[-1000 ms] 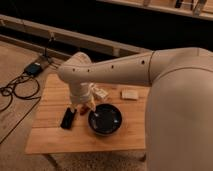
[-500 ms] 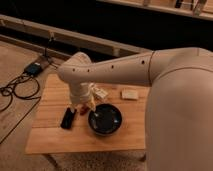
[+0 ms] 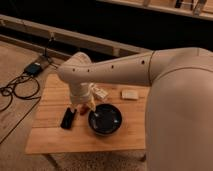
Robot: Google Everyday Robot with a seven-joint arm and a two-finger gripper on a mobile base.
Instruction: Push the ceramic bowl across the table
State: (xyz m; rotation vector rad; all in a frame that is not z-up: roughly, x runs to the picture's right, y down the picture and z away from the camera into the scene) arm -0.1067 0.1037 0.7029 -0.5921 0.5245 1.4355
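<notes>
The ceramic bowl (image 3: 105,119) is round, glossy and dark, and sits on the front right part of the light wooden table (image 3: 50,140). My white arm reaches in from the right and bends down over the table's middle. My gripper (image 3: 90,107) hangs over the bowl's left rim, well above it. The wrist hides the table surface right behind the gripper.
A flat black rectangular device (image 3: 68,118) lies left of the bowl. A small white packet (image 3: 99,92) and a pale rectangular block (image 3: 131,94) lie toward the table's back. A small red-orange item (image 3: 84,109) peeks out by the gripper. Cables and a blue box (image 3: 34,68) lie on the floor at left.
</notes>
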